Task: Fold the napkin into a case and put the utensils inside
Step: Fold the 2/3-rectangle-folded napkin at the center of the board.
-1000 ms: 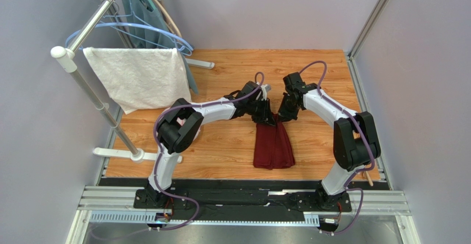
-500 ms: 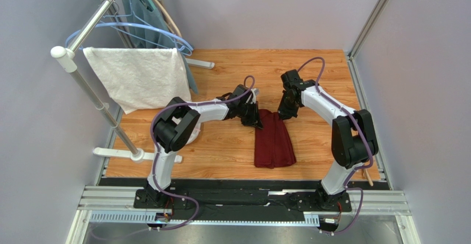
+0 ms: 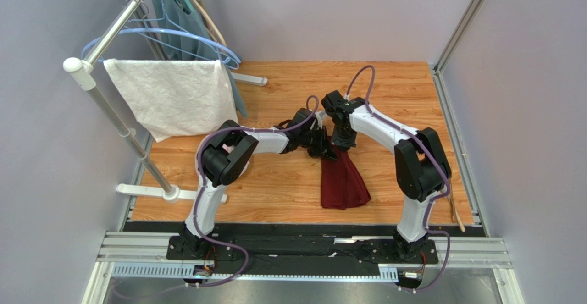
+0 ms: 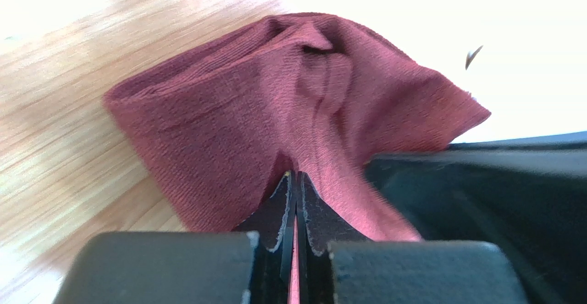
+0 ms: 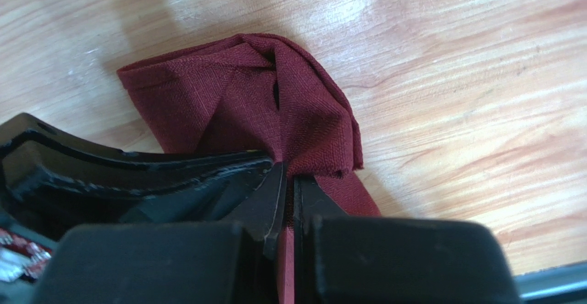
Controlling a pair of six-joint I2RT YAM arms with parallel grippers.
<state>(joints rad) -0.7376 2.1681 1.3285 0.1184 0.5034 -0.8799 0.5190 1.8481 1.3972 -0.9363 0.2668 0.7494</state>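
Note:
The maroon napkin (image 3: 343, 179) lies as a folded strip on the wooden table, its far end bunched and lifted. My left gripper (image 3: 323, 146) is shut on that far end from the left; cloth (image 4: 296, 104) shows pinched between its closed tips (image 4: 296, 180). My right gripper (image 3: 342, 139) is shut on the same end beside it, with a fold of napkin (image 5: 275, 104) caught at its tips (image 5: 289, 175). The two grippers nearly touch. A slim tan utensil handle (image 3: 457, 214) lies at the table's right edge; its metal end does not show.
A metal rack (image 3: 110, 111) at the left carries a white towel (image 3: 176, 98) and blue hangers (image 3: 200, 39). Grey walls close in the table on three sides. A metal rail (image 3: 303, 249) runs along the near edge.
My left gripper has shut on the napkin's far end. My right gripper has carried its corner leftward, right up to the left gripper, bunching the cloth's top.

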